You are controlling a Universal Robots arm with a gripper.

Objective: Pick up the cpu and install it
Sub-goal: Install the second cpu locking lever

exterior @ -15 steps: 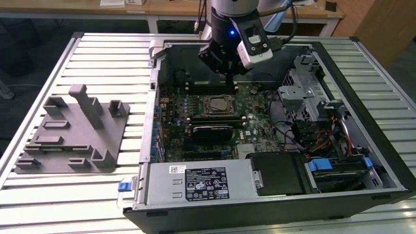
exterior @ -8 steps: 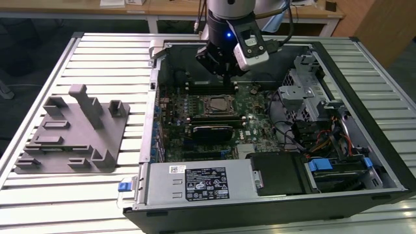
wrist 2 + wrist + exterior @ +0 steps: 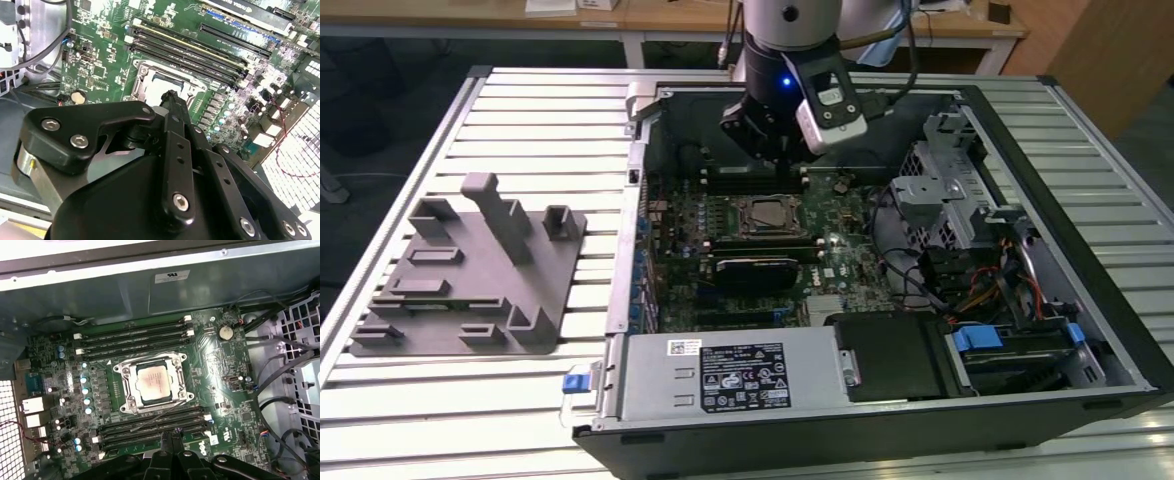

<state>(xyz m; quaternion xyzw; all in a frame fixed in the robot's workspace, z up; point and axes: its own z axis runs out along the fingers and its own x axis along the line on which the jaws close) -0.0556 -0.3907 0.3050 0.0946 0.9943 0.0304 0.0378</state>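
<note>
One gripper (image 3: pixel 771 150) hangs over the far part of the open computer case (image 3: pixel 1107 330), above the motherboard (image 3: pixel 847 250). In both wrist views its black fingers (image 3: pixel 172 440) stand pressed together, tips meeting in a thin line, with nothing pinched between them. In the first wrist view the fingertips sit over the memory slots (image 3: pixel 150 427) just beside the socket (image 3: pixel 152 382). The cpu (image 3: pixel 153 381) lies flat inside that socket's metal frame, its silvery top showing, apart from the gripper. In the exterior view the cpu (image 3: pixel 762 214) shows in the middle of the board, just below the gripper. Farther out, a power supply (image 3: pixel 734 375) with a label fills the near corner of the case, and a drive cage (image 3: pixel 947 190) with cables stands at the exterior view's right. A grey plastic fixture (image 3: pixel 467 280) rests on the slatted table (image 3: pixel 400 150), well apart at the exterior view's left.
</note>
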